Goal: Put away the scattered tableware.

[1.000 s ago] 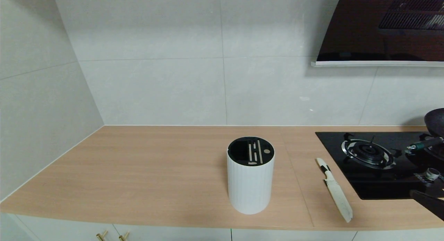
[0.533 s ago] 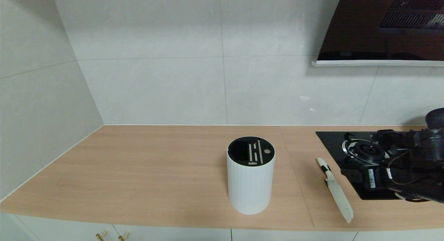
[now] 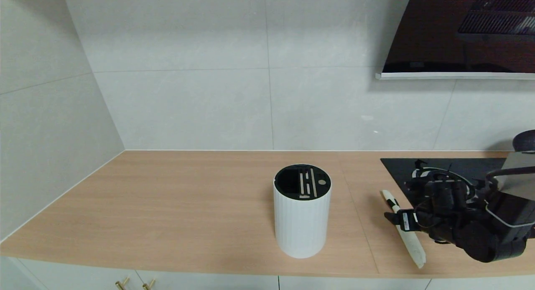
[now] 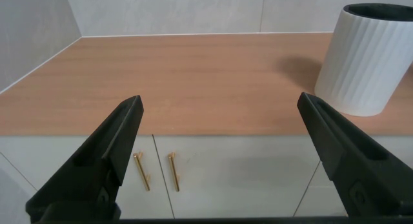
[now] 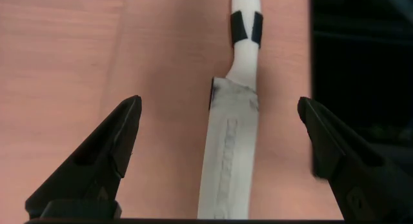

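Note:
A white knife point(image 3: 404, 230) with a black band on its handle lies flat on the wooden counter point(image 3: 188, 206), beside the stove. My right gripper point(image 3: 402, 220) hovers open just above it. In the right wrist view the blade point(image 5: 233, 153) lies between the two spread fingers point(image 5: 110, 153), handle pointing away. A white ribbed knife holder point(image 3: 301, 212) with a slotted black top stands mid-counter, left of the knife. My left gripper point(image 4: 219, 108) is open and holds nothing, low in front of the counter's edge, with the holder point(image 4: 371, 56) off to one side.
A black gas stove point(image 3: 439, 166) borders the knife on the right, with a dark pan point(image 3: 525, 141) at the far edge. A range hood point(image 3: 459, 31) hangs above. The counter left of the holder is bare. Cabinet doors with gold handles point(image 4: 155, 171) lie below.
My right arm has come in from the right edge, moved left across the stove, and now sits over the knife. The knife and the holder have not moved.

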### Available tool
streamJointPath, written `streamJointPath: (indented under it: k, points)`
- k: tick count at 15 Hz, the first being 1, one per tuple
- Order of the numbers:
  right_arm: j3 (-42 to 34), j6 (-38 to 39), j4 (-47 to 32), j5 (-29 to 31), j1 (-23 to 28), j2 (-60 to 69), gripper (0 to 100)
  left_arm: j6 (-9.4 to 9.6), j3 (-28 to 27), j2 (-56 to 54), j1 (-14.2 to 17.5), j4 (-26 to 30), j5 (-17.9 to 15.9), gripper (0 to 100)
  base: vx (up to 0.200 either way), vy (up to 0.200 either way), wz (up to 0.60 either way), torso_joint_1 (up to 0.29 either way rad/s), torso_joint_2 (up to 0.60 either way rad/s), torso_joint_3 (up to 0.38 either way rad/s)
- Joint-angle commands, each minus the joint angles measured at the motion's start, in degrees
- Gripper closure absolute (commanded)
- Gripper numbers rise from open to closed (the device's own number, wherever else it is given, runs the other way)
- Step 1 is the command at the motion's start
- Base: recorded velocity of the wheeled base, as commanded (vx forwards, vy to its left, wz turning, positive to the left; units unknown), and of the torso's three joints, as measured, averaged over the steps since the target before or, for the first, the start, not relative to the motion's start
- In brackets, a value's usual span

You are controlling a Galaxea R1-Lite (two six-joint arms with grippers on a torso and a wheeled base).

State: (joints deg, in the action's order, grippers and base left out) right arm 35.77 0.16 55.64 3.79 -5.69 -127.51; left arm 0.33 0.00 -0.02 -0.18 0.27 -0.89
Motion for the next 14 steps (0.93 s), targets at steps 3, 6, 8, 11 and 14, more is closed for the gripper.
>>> streamJointPath:
  k: [3, 6, 8, 11, 14]
  points:
    - [3.8, 0.2, 0.6, 0.2, 0.5, -7.9, 0, 0.02, 0.0, 0.0, 0.0, 0.0, 0.0, 0, 0.000, 0.000, 0.00, 0.000, 0.00, 0.000]
    - [5.1, 0.3, 1.0, 0.2, 1.2, -9.2, 0, 0.02, 0.0, 0.0, 0.0, 0.0, 0.0, 0, 0.000, 0.000, 0.00, 0.000, 0.00, 0.000]
    - [5.7, 1.1, 1.0, 0.3, 1.7, -9.2, 0, 0.02, 0.0, 0.0, 0.0, 0.0, 0.0, 0, 0.000, 0.000, 0.00, 0.000, 0.00, 0.000]
    - [5.9, 1.2, 1.0, 0.4, 1.8, -9.4, 0, 0.02, 0.0, 0.0, 0.0, 0.0, 0.0, 0, 0.000, 0.000, 0.00, 0.000, 0.00, 0.000]
    - [5.9, 1.2, 1.0, 0.4, 1.8, -9.9, 100, 0.02, 0.0, 0.0, 0.0, 0.0, 0.0, 0, 0.000, 0.000, 0.00, 0.000, 0.00, 0.000]
